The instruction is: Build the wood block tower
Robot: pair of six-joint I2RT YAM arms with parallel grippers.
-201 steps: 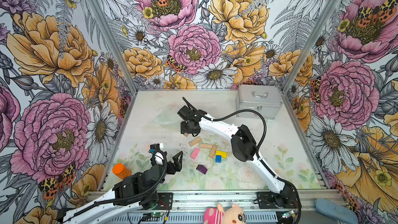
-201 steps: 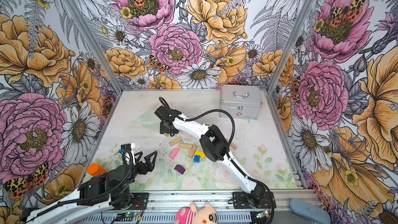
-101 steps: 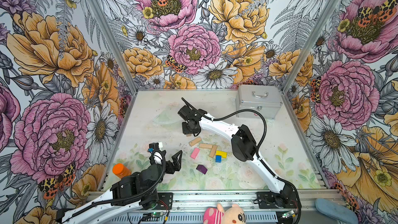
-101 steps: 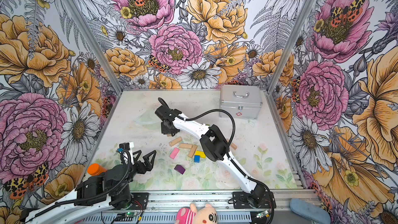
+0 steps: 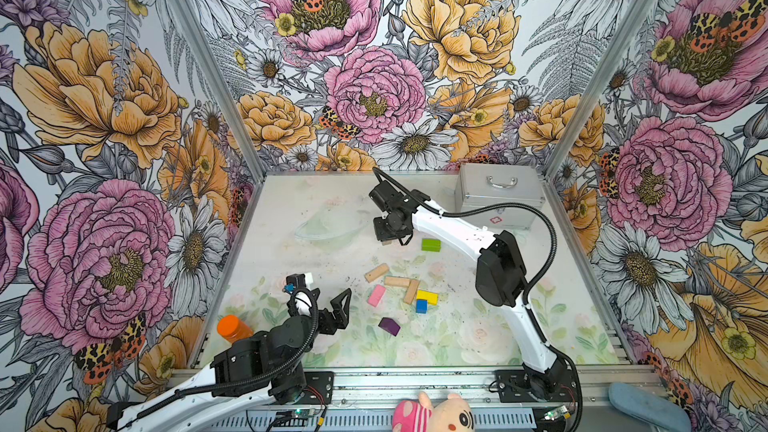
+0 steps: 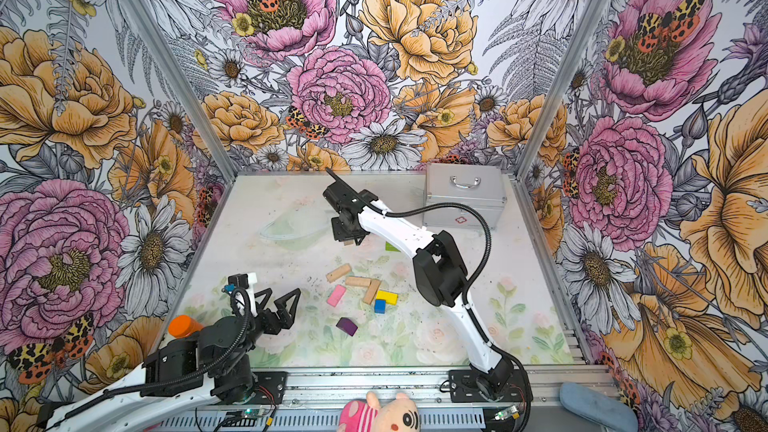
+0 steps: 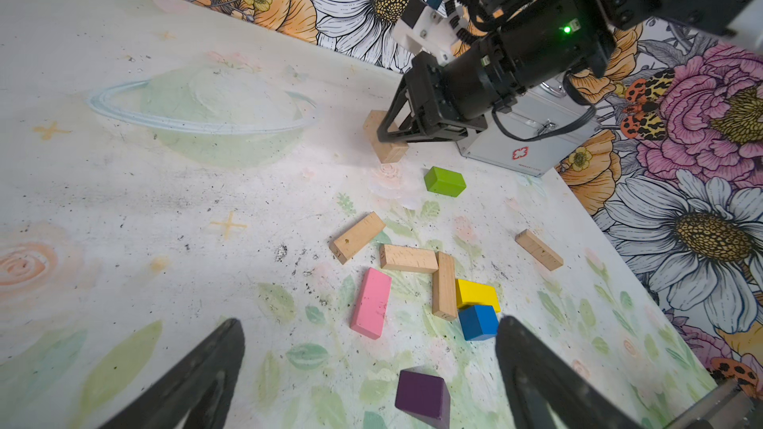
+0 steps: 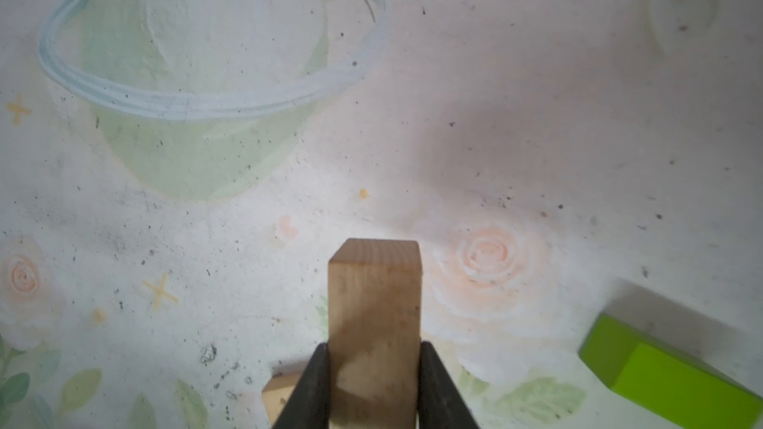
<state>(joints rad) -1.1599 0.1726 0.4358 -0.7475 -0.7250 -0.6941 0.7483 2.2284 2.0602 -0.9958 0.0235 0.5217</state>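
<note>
Wood blocks lie loose mid-table in both top views. The green block sits apart from them, near the right gripper. The left gripper hovers spread wide by the front edge. In the left wrist view, the right gripper's jaws clamp a tan block clear of the table. In the right wrist view, they pinch its long sides.

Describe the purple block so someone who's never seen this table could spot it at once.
From the silver case in the back right corner, come forward to the loose cluster of blocks mid-table. The purple block lies alone just in front of it, nearer the front edge than the pink block and blue block. It is the only dark piece and touches no other.
</note>
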